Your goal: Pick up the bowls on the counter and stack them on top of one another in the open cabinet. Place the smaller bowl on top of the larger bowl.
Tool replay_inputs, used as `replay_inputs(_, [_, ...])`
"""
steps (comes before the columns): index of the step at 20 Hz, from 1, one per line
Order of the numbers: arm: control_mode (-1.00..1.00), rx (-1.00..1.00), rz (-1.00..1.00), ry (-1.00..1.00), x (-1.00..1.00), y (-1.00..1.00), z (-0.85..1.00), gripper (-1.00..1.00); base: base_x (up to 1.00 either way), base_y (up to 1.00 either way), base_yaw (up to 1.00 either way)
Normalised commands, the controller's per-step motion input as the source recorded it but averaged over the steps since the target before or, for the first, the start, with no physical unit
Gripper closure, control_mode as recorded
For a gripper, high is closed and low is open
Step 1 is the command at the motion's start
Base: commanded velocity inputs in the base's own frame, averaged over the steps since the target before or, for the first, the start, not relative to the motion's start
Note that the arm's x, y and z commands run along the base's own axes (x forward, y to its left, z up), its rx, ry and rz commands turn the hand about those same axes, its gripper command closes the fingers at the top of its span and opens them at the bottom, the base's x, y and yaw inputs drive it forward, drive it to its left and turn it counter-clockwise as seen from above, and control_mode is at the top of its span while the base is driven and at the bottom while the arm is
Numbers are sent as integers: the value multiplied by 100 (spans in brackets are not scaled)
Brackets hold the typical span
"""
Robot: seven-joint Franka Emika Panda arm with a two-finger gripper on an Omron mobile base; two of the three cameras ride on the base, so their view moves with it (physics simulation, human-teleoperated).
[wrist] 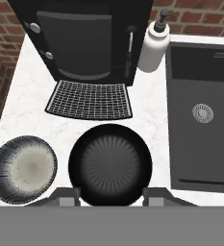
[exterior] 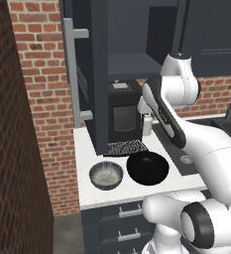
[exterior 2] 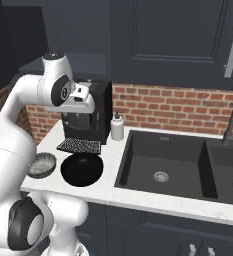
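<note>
At lower left of the hand view the smaller bowl [wrist: 23, 169] sits on the counter [wrist: 152, 103]. Just right, lower centre, the larger bowl [wrist: 110, 165] lies beneath the gripper [wrist: 111, 196], released and empty. Judged step: approaching it; next, descend onto its rim.

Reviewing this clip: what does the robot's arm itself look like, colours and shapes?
The arm is made of glossy white, rounded tubular segments with dark grey rings and round caps at the joints. A dark strip runs along one link. The pincer shows two small grey finger tips.
</note>
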Motion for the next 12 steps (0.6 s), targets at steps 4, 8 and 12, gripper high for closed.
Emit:
replay_inputs(4, [-100,4,0,1,0,0,-23,-100,0,0,0])
replay_inputs(8, [-100,0,0,0,0,0,0,-100,0,0,0])
replay_inputs(12, [-100,0,0,0,0,0,0,-100,0,0,0])
